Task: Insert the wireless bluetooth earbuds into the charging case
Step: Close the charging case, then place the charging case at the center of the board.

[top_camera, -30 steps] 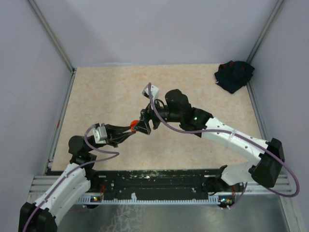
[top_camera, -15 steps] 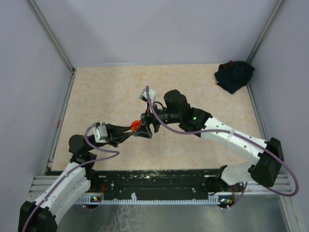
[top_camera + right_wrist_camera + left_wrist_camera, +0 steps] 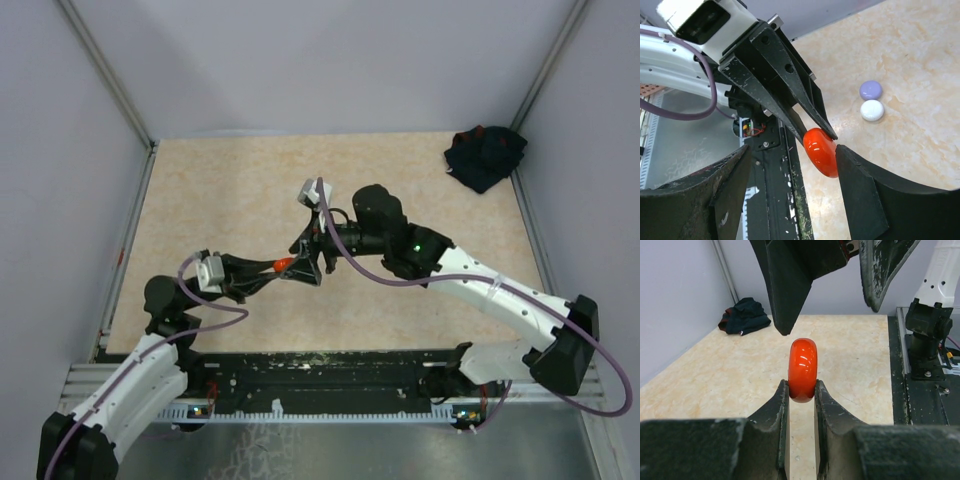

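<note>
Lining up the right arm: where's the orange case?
Top view, near table centre: orange case pinched on edge in the left gripper, beside the open right gripper.

A glossy orange-red round plastic case [image 3: 802,370] glows between the scuffed black fingers [image 3: 777,410] of the left gripper [image 3: 801,390]. The tabletop [image 3: 220,190] is beige with pale marbled mottling. One small round disc [image 3: 870,90] is lavender, and the other small round disc [image 3: 872,110] is white. A crumpled cloth [image 3: 485,155] is near-black with red flecks. The left arm [image 3: 140,375] and right arm [image 3: 500,295] are white with black joints, and their cables [image 3: 714,97] are purple.
</note>
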Available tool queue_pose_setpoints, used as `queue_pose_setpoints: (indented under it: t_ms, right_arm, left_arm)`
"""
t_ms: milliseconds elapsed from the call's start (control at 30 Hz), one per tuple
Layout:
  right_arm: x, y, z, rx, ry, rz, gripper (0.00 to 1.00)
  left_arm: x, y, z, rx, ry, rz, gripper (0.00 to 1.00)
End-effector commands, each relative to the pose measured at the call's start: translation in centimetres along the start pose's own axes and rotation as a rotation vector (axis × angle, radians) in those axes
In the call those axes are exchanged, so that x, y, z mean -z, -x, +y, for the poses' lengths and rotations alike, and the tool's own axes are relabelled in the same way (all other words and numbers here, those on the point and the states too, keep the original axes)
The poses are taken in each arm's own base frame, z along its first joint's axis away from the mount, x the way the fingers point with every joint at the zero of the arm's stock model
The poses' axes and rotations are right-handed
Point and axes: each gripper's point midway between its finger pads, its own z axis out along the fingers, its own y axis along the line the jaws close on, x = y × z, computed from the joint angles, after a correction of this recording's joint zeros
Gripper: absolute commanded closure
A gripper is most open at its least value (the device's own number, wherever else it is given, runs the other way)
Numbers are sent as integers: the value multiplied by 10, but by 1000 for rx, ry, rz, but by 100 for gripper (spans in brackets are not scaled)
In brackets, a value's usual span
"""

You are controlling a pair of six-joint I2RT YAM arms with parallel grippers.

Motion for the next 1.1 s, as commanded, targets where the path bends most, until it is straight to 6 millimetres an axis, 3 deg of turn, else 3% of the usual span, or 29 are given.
queue_pose_setpoints:
  t_ms: [0, 167, 433, 567, 767, 1067]
  right_arm:
    - [16, 34, 6, 93, -15, -114, 32]
    - [31, 34, -20, 97, -202, -159, 30]
    - [79, 13, -52, 46, -485, -202, 29]
    - [99, -10, -66, 30, -599, -187, 29]
    - [122, -41, -83, 4, -727, -170, 27]
    - [125, -66, -84, -21, -725, -179, 24]
  left_arm:
    - [-4, 11, 4, 4, 9, -15, 100]
    - [-4, 0, 24, 81, 118, 38, 100]
    - [1, -20, 61, 335, 370, 101, 100]
    - [15, -54, 78, 561, 572, 179, 100]
    - [44, -105, 89, 713, 804, 311, 100]
    - [78, -164, 90, 859, 1032, 459, 100]
